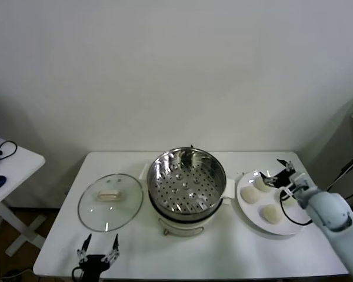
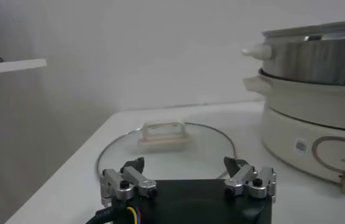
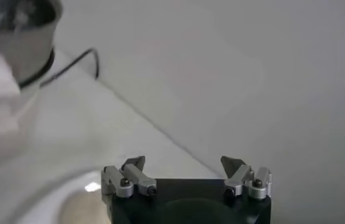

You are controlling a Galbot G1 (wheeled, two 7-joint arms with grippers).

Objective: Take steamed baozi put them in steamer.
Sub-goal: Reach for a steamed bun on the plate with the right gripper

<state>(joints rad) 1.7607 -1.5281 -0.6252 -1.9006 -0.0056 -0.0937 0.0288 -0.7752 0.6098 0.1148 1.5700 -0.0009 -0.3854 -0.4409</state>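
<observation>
Above the plate [image 1: 247,216], right gripper [image 1: 280,174] fingers spread wide, empty.

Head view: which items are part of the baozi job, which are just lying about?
Job: cream-white round baozi on flat white plate; shiny steel perforated steamer; open right gripper over them.
Lying about: round glass lid; left gripper, open, moving.

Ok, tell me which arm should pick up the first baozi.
Right. The right end effector is open over the plate of steamed baozi. The left end effector is near the table's front edge by the glass lid, across the steamer.
</observation>
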